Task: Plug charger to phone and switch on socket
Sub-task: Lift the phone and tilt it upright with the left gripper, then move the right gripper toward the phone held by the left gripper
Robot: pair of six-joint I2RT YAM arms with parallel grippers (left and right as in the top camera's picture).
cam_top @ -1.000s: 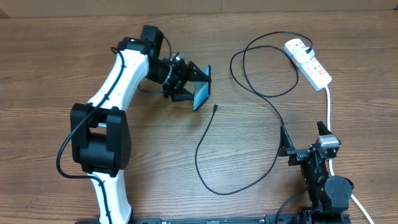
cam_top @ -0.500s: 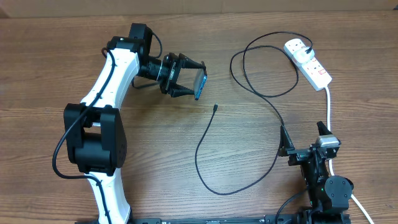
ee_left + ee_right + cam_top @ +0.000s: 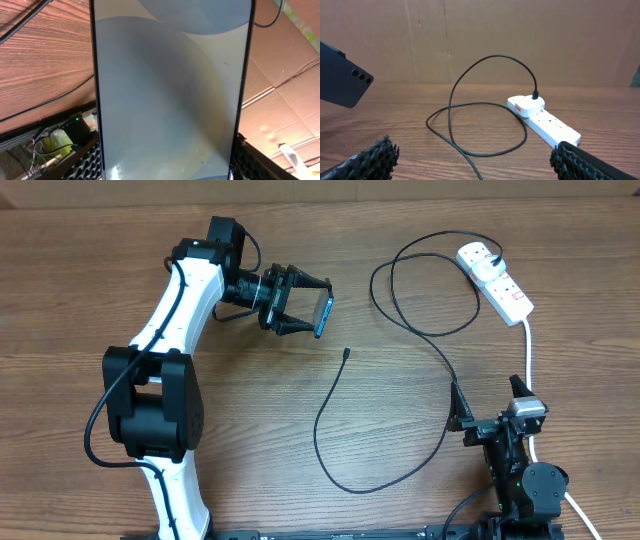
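- Black and thin, the charger cable (image 3: pixel 330 395) lies in loops on the wooden table (image 3: pixel 80 270). Where is its free end?
- The connector tip (image 3: pixel 345 352) rests on the table, just beside the phone (image 3: pixel 324 314) and a little toward the robot's own side. From the tip the cable runs away toward the robot, so its last piece points roughly up at the phone.
- And the phone is held?
- Yes. The left gripper (image 3: pixel 312 308) is closed across the phone's two long edges and holds it off the table, tilted on its edge. In the left wrist view the pale screen (image 3: pixel 170 90) fills about half the picture. I cannot tell which end has the charging port.
- What does the other arm do?
- The right gripper (image 3: pixel 485 390) is spread fully and holds nothing. It sits near its base, well apart from the tip. The left arm is nearer, but it is busy, so I judge the right one must reach across for the tip.
- And the power strip?
- The power strip (image 3: pixel 497 280) lies at the far right. The cable's other end sits in a white adapter (image 3: pixel 527 106) on it. The switching seems not yet done.
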